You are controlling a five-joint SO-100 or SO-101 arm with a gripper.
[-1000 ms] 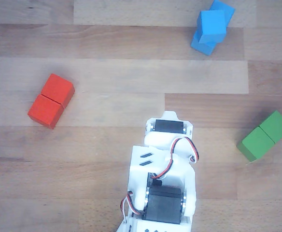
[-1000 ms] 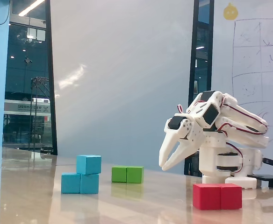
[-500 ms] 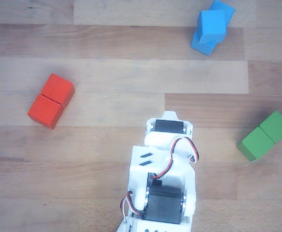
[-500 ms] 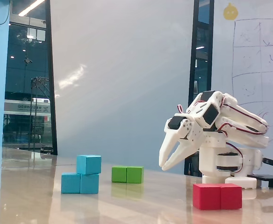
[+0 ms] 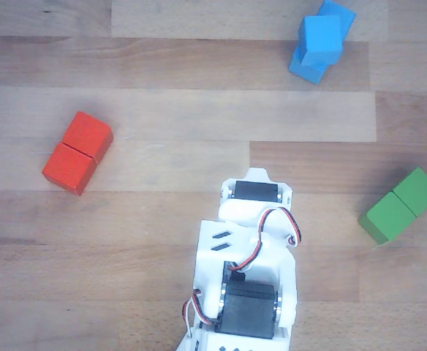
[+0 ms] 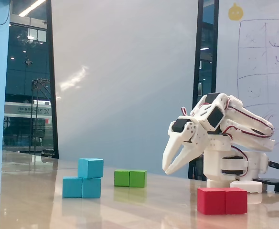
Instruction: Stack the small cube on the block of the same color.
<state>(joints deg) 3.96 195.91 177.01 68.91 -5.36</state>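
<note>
Small cube (image 6: 91, 168) rests atop blue block (image 6: 81, 187) near the tabletop's (image 5: 162, 117) far edge; gripper (image 6: 166, 168) empty, jaws shut.

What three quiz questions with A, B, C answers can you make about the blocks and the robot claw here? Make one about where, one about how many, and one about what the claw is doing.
1. Where is the small bright blue cube?
A. On top of the long blue block
B. Beside the red block
C. In the claw

2. How many long two-cube blocks are on the wooden table?
A. One
B. Two
C. Three

3. What is the white two-finger gripper doing?
A. Squeezing the green block
B. Hanging shut and empty above the table
C. Pressing on the red block

Answers:
1. A: the small bright blue cube sits on one end of the long blue block.
2. C: the long blue block, the red block and the green block lie on the wooden table.
3. B: in the fixed view the white two-finger gripper has its fingers shut with nothing between them, clear of every block.
</note>
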